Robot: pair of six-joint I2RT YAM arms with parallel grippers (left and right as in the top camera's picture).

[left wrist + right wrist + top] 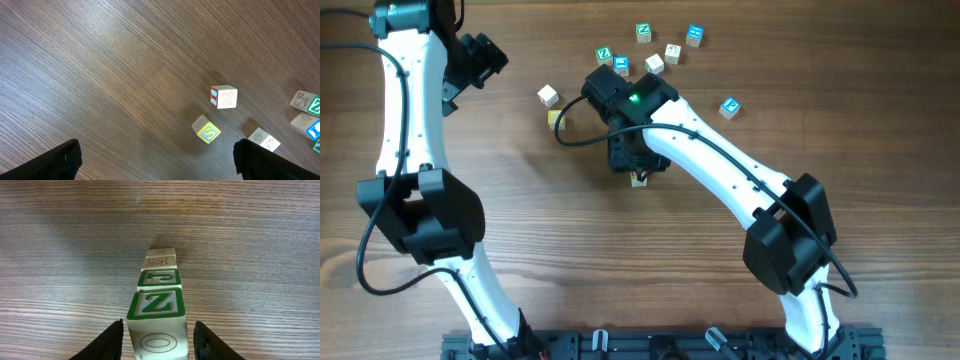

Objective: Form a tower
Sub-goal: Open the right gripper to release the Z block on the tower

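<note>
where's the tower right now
In the right wrist view the tower stands between the fingers of the right gripper; overhead it is mid-table, mostly hidden under that gripper, on the robot's side of the loose cubes.

White arm links [720, 165], black joints [788, 240] and cables [563, 132], perhaps a green wrist light [634, 98]

Your left gripper [480, 56] hangs wide open; your right gripper [638, 168] points straight down, jaws partly apart.

free: table [520, 200] left of tower [159, 305] | blocked: loose cubes [654, 64] behind, perhaps near; right arm [720, 170] overhead
</note>
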